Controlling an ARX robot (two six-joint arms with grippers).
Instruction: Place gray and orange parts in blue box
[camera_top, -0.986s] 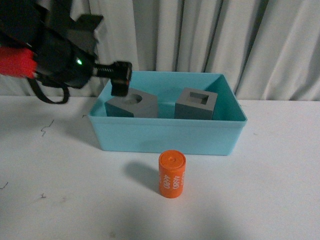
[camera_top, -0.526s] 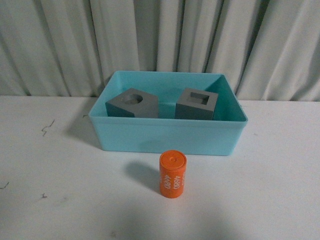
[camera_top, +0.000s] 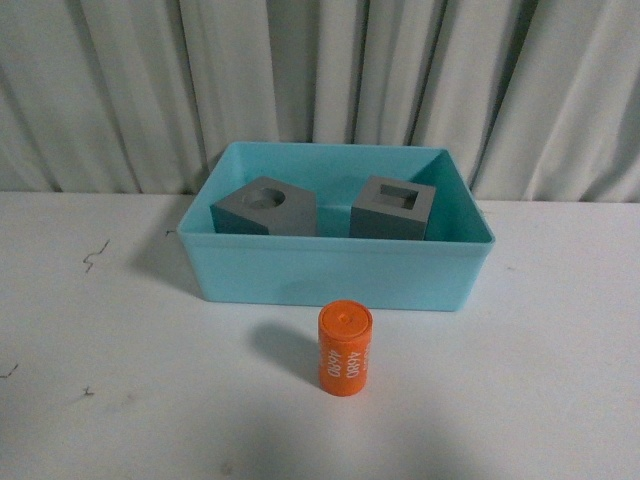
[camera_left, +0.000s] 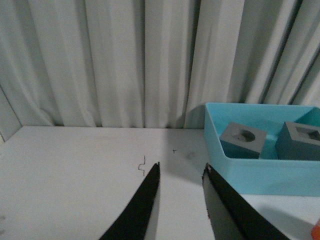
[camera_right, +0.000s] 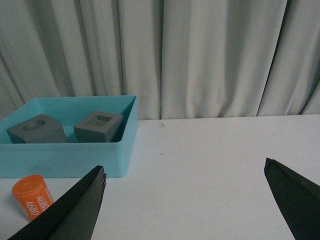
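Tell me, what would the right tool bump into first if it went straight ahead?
Probably nothing soon: ahead of the right tool lies only bare table, then the curtain. The blue box sits off to one side; depth is unclear, so one finger might graze its corner.

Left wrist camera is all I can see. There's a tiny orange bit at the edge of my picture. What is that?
Observer: It's an orange cylinder, standing upright on the white table.
Operator: Is it inside the box?
Observer: No. In the front view it stands outside the blue box, in front of the near wall, with a gap between them.
Operator: Is the other gripper holding anything?
Observer: No. The right wrist view shows the right gripper wide open, with only bare table between its fingers.
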